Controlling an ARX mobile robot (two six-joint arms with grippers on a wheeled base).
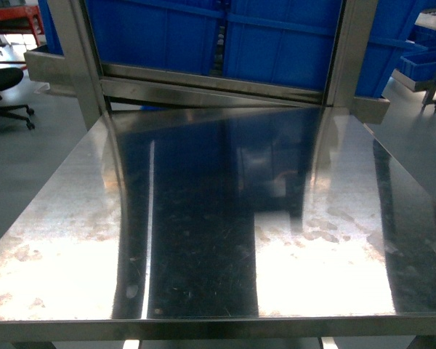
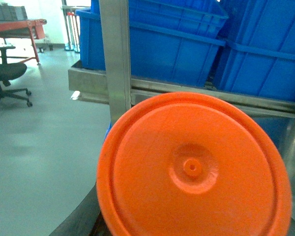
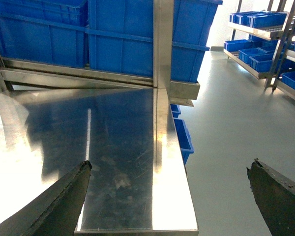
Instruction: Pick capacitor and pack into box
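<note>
Head view down over steel table, wrist views facing blue bins

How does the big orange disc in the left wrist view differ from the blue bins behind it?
The orange disc is round, with a raised rim and a central nub; the blue bins are boxy with ribbed walls. The disc fills the near foreground; the bins sit farther back behind the steel post. Both look like moulded plastic.

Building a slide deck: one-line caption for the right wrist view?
Open right gripper fingers held level in front of a bare steel table, blue bins behind.
</note>
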